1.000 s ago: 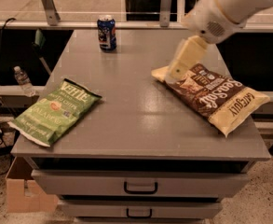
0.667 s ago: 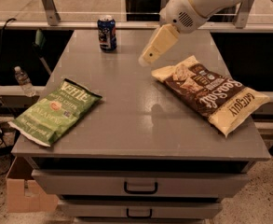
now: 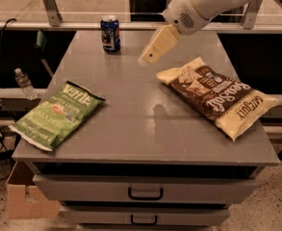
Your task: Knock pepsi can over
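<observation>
the pepsi can [image 3: 110,34] stands upright near the far edge of the table [image 3: 131,124], up and to the left of the fingertips in the camera view, apart from them with bare grey top between. it has not shifted over the last second. what has changed is the gripper [image 3: 147,59]: a second ago it hung over the near end of the brown bag, and it has since swung leftward and farther back, closing much of the gap to the can. its fingers are wide open, though they look like one pale wedge, holding nothing. so this reads as the approach, with no contact yet; a sideways push into the can's upper half seems the likely need.

the can shows blue with red-white marks, its wording too small to read. right of and below the fingertips, the brown chip bag [image 3: 217,97] reads "sea salt". far to their lower left, the green chip bag [image 3: 58,114] reads "kettle".
</observation>
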Controlling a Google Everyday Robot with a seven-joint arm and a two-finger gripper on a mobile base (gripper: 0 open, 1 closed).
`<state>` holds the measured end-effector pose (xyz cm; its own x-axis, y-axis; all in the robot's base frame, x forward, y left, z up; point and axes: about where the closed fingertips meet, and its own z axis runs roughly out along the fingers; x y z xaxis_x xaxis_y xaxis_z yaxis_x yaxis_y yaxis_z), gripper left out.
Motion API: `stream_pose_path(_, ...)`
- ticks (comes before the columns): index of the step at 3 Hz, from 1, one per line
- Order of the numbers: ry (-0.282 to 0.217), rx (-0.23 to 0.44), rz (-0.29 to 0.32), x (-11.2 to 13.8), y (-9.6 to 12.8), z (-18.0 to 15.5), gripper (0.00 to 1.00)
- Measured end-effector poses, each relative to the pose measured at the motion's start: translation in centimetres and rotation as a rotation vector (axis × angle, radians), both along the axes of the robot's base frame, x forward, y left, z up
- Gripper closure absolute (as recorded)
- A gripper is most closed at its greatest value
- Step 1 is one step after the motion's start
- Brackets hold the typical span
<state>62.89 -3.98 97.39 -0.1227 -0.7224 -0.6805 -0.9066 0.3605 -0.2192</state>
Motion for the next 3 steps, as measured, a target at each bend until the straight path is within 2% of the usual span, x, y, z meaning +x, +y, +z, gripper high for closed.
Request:
stream_pose_path(1, 0.007, 0.096, -0.019, 2.8, 2.4, -1.7, 0.00)
stream_pose_path(3, -0.046, 0.299, -0.085, 12.2, 6.2, -5.0, 0.00)
